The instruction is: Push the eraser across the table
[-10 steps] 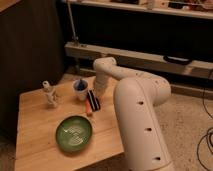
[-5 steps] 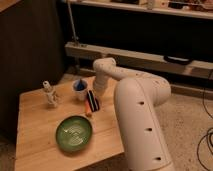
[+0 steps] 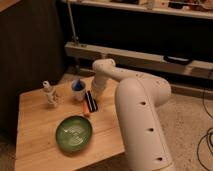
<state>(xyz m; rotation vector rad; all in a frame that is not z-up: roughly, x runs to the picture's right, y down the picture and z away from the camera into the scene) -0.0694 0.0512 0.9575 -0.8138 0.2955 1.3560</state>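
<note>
The eraser [image 3: 91,103], a flat black block with a bluish stripe, lies on the light wooden table [image 3: 35,150] near its far right edge. My white arm reaches over from the right and bends down at the elbow. The gripper [image 3: 95,93] is at the end of the arm, right at the eraser's far end, low over the tabletop. I cannot tell whether it touches the eraser.
A thin orange marker [image 3: 85,108] lies just left of the eraser. A white cup with a blue object in it stands behind it. A small pale figurine [image 3: 49,94] stands at the far left. A green plate [image 3: 73,132] sits in front. A dark wall and shelves stand behind.
</note>
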